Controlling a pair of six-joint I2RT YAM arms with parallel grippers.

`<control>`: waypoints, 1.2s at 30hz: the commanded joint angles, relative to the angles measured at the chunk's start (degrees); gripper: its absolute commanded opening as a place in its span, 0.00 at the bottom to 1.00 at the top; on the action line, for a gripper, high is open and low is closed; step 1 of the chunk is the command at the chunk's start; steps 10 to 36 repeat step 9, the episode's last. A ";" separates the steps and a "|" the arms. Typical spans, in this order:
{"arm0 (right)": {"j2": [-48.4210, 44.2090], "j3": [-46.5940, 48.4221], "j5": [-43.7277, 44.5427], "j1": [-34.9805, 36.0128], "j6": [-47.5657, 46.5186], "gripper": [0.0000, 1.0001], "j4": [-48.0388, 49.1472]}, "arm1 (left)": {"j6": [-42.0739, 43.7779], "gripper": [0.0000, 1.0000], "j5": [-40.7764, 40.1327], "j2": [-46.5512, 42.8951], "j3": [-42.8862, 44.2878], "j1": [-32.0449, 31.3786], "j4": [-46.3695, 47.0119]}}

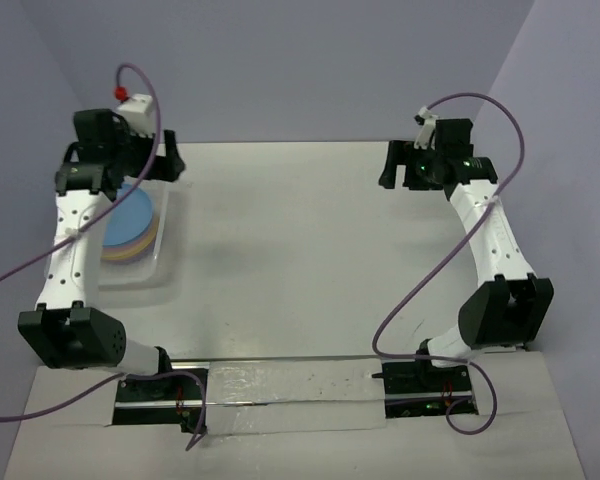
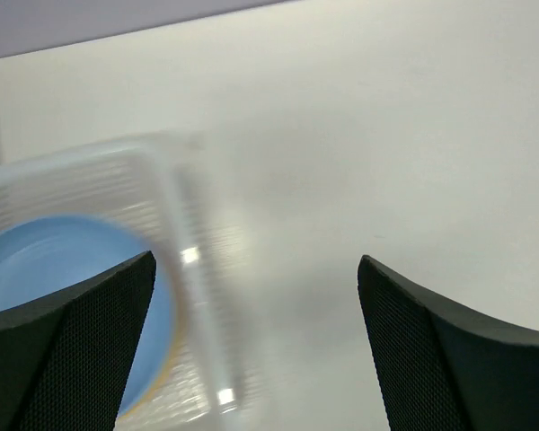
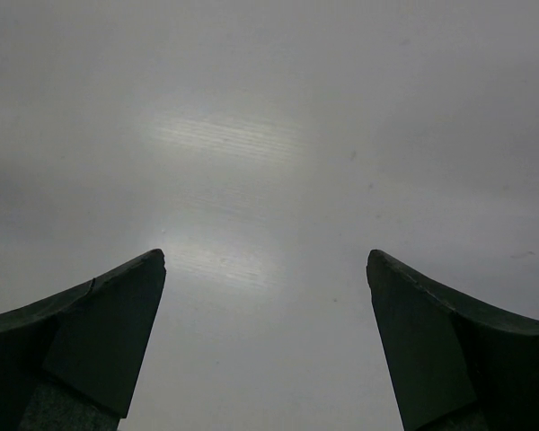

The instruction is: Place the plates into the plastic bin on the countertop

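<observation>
- Left fingers (image 2: 72, 350) are hanging apart, empty, over the bin (image 2: 175, 224) edge.
- Right fingers (image 3: 81, 341) are gaping too.
- Plates (image 1: 138, 212) are sitting stacked in it; I'd be lifting straight up, clearing the rim.

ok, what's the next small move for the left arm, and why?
Probably lift the left gripper clear of the bin: its jaws are open and empty, the plates sit stacked inside, blue on top, and no plate shows on the countertop.

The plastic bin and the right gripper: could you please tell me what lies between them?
Nothing does: the top view shows only bare countertop between the plastic bin and the right gripper.
</observation>
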 commanded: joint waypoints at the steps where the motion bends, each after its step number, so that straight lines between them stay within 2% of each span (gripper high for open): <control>1: -10.11 -6.21 8.34 -1.25 1.57 1.00 8.87 | -7.95 0.99 0.39 -2.28 -8.02 -8.16 7.74; 5: -17.58 -12.39 9.83 -1.21 1.59 1.00 14.12 | -9.26 0.99 -2.34 -3.64 -11.53 -11.50 9.92; 9: -20.38 -15.29 10.66 -1.16 1.02 1.00 15.72 | -9.01 0.99 -4.80 -6.17 -14.51 -12.53 11.71; 36: -20.38 -15.29 10.66 -1.16 1.02 1.00 15.72 | -9.01 0.99 -4.80 -6.17 -14.51 -12.53 11.71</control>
